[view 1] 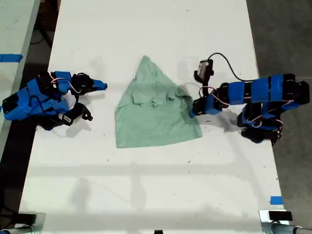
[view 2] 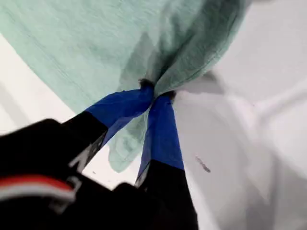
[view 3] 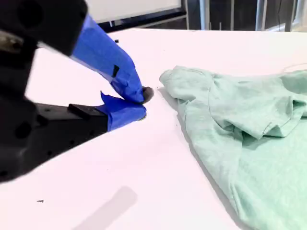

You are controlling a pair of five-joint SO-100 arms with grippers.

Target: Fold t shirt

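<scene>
T shirt (view 1: 153, 109): edge pinched in your first claw (view 2: 156, 93), ready to fold. Second claw (view 3: 136, 103): clenched, empty, just beside the shirt on the surface (view 1: 146, 195).

White table (view 1: 146, 185) — blue tape strips (view 1: 276, 200) near its edges.

A long white worktop (view 1: 146, 185) is filling most of the exterior view, its surface carrying faint scuffs and soft shadows. Dark grey floor (view 1: 282, 34) is showing along the exterior view's right. A second pale surface (view 1: 14, 24) with blue tape (view 1: 10, 58) is lying at the exterior view's left. Another blue tape piece (view 1: 276, 200) is sitting near the lower right corner.
</scene>
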